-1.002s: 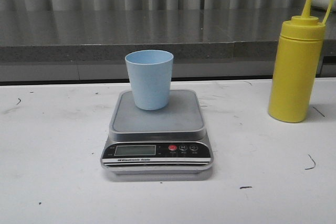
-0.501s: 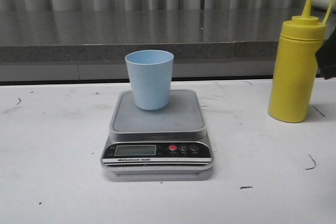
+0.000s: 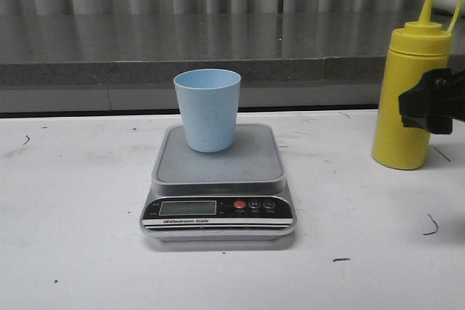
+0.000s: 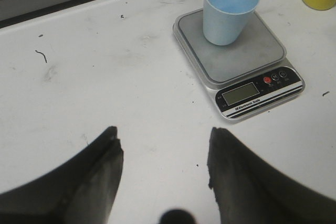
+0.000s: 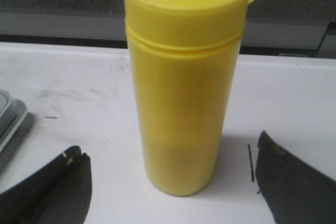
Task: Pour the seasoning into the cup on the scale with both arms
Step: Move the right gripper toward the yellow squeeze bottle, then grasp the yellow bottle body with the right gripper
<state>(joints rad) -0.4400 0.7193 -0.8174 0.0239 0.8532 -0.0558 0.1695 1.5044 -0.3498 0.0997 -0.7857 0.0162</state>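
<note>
a: seasoning stands upright near the counter's right edge, long axis vertical, dead ahead of the right gripper.
b: jaws spread wide either side, nothing gripped. left gripper?
a: also open and empty, well off the cup on the scale. right arm's nearer.
</note>
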